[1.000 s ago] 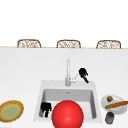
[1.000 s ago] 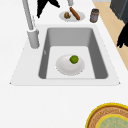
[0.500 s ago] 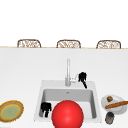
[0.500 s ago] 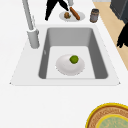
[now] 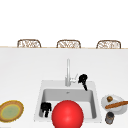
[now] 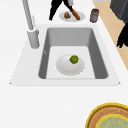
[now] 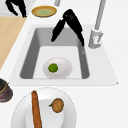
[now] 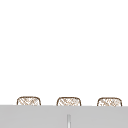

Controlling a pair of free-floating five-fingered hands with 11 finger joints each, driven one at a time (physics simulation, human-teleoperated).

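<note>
right hand beside the upright grey faucet.

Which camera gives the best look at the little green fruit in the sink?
The right side view: the green fruit lies in plain sight on the white plate in the sink. The left side view shows it clearly too, a little farther off. From the front, a red ball covers that spot.

Lime on plate in sink; right hand apparently just right of faucet.
</note>
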